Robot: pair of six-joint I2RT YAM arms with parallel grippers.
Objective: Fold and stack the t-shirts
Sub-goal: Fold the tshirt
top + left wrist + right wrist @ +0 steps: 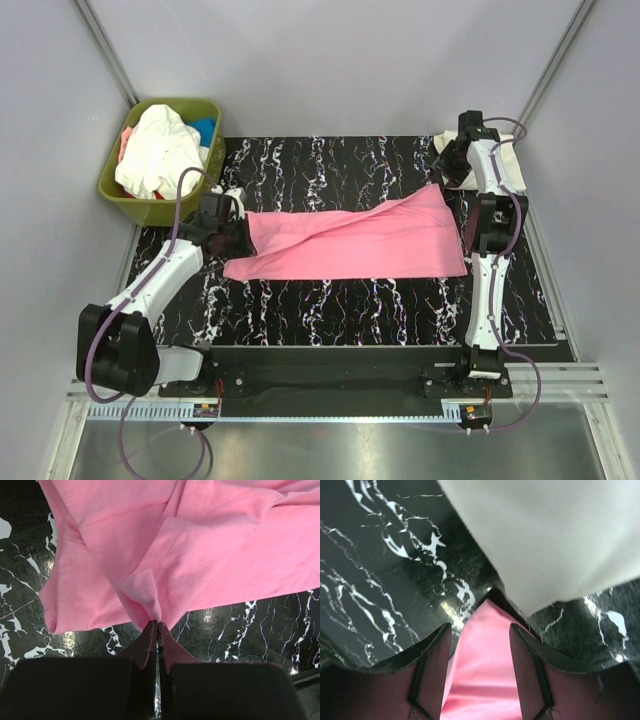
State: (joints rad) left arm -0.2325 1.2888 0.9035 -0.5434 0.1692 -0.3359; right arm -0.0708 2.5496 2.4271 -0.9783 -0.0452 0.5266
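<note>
Left gripper (157, 626) is clamped tight on a pinched fold of the bright pink cotton t-shirt (350, 240), its two fingertips meeting with the cloth caught between them at the garment's left end. That shirt lies lengthwise across the middle of the black white-veined marble-pattern table (330, 310), partly folded into a long band, with a diagonal crease running towards its far right corner. In the left wrist view, a hemmed sleeve edge rests flat on the table to the left of the pinch. Right gripper (479, 630) is released. Its jaws stand apart above the table, and the pointed far right corner of the pink shirt shows in the gap between them without being pinched. Whether the fingers touch the cloth cannot be told. Just beyond that corner lies a cream cotton t-shirt (555, 540), folded, at the far right corner of the table. Its near edge is close to the pink corner, but contact between the two cannot be confirmed. At the far left, off the table's corner, stands an olive-green plastic bin (135, 212) holding a crumpled white t-shirt (155, 150) and a patch of blue cloth (205, 128).
</note>
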